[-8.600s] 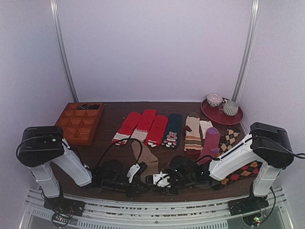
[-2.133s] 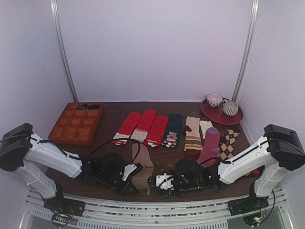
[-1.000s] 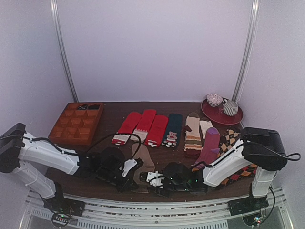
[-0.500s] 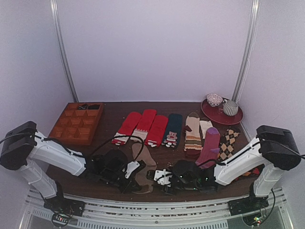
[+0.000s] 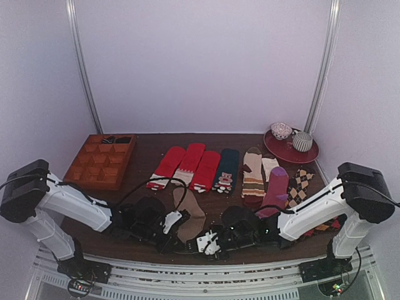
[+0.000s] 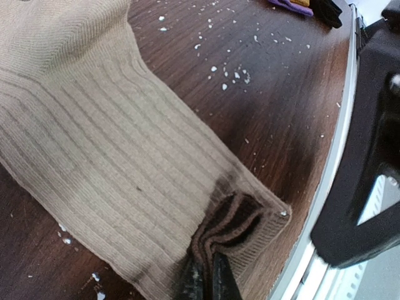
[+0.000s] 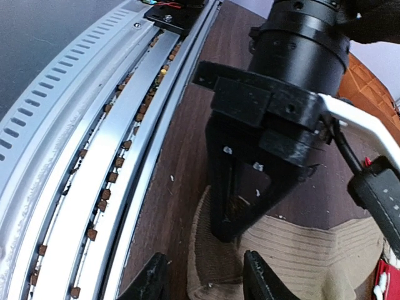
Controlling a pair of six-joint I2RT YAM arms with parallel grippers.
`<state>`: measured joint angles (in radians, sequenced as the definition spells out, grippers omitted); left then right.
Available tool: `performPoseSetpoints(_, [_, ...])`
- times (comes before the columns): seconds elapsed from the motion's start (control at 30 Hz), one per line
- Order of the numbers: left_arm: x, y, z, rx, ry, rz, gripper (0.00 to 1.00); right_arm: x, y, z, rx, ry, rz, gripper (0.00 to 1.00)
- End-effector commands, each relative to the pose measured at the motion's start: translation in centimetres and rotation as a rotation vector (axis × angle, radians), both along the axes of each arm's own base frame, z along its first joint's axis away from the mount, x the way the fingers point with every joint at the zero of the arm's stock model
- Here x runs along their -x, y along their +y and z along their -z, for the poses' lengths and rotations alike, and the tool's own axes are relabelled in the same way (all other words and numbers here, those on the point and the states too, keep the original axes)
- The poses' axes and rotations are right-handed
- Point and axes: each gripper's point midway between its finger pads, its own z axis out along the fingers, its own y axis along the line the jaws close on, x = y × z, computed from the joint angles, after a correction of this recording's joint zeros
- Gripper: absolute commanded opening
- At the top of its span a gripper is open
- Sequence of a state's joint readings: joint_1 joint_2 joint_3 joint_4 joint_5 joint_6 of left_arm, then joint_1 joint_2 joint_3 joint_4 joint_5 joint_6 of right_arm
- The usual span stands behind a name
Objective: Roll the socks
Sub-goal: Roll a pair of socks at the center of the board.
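The tan-brown socks (image 5: pixel 190 214) lie flat in front of the row of other socks, their ribbed cuffs (image 6: pixel 240 219) toward the near edge. My left gripper (image 6: pixel 207 276) is shut on the folded cuff edge, pinching several layers. In the right wrist view the same left gripper (image 7: pixel 245 194) stands black and upright on the tan cuff (image 7: pixel 215 259). My right gripper (image 7: pixel 203 281) is open just above the cuff end, one finger on each side, facing the left gripper. In the top view the right gripper (image 5: pixel 204 242) sits at the table's near edge.
Red socks (image 5: pixel 180 165), a dark green sock (image 5: pixel 226 167), striped beige socks (image 5: pixel 253 174), a purple sock (image 5: pixel 275 186) and argyle socks (image 5: pixel 302 181) lie behind. A wooden compartment tray (image 5: pixel 100 162) sits far left, a red plate (image 5: pixel 281 151) with cups far right. A metal rail (image 7: pixel 94 156) borders the near edge.
My right gripper has shifted slightly toward the near edge and now sits at the cuff end. The left gripper has stayed shut on the cuff in place.
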<state>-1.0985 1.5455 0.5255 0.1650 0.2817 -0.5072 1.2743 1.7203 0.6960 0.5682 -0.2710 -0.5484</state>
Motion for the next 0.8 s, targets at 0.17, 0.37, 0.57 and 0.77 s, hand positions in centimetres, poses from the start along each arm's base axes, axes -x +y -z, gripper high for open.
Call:
performPoseSetpoints(0.17, [1.5,3.4,3.6,-0.145,0.071,-0.009,0.0,1.0,0.8,2.8,0.088,0.026,-0.07,0.41])
performPoseSetpoints(0.37, [1.6,3.4,3.6,-0.146,0.072,-0.006,0.0,-0.6,0.6,4.0,0.114,-0.019,0.002,0.41])
performPoseSetpoints(0.57, [1.7,3.5,3.6,-0.145,0.074,-0.003,0.0,-2.0,0.6,4.1,0.097,-0.064,0.063,0.42])
performPoseSetpoints(0.77, [1.7,3.5,3.5,-0.144,0.073,-0.002,0.0,-2.0,0.6,4.2,0.108,-0.057,0.054,0.42])
